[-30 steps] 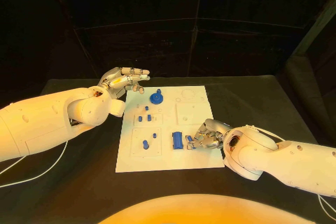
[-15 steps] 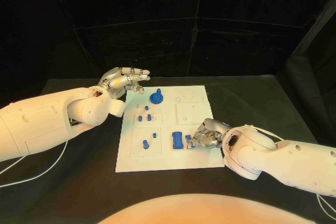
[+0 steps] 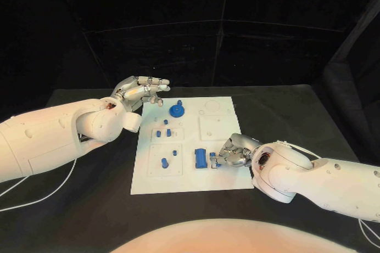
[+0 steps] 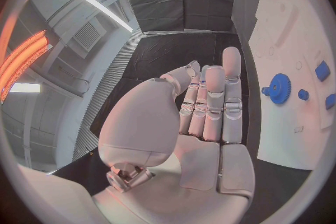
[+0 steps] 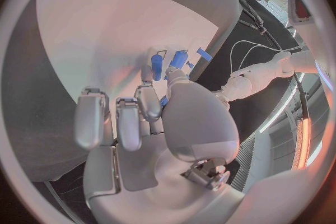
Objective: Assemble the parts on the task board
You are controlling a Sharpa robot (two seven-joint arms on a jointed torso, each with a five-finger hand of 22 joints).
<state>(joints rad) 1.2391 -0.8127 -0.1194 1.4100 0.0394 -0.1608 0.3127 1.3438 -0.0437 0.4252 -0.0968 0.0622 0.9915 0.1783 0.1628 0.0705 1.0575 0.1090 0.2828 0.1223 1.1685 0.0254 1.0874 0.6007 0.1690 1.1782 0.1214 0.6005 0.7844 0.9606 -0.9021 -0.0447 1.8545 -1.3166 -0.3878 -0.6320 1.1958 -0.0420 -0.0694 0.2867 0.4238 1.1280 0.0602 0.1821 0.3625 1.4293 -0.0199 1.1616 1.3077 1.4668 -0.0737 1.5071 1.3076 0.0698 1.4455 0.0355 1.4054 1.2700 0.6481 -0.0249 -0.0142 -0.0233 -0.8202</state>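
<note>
The right hand point(image 3: 230, 153), lower right of centre, pinches a small blue part point(image 3: 213, 156) just right of the upright-lying blue block point(image 3: 201, 157) — the left hand point(image 3: 143, 90), open-fingered, sits far off, upper left.

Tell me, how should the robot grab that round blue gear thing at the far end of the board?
Probably from above, pinching the raised hub in the middle of the blue gear. Its toothed disc lies flat on the task board, leaving little edge to grip.
</note>
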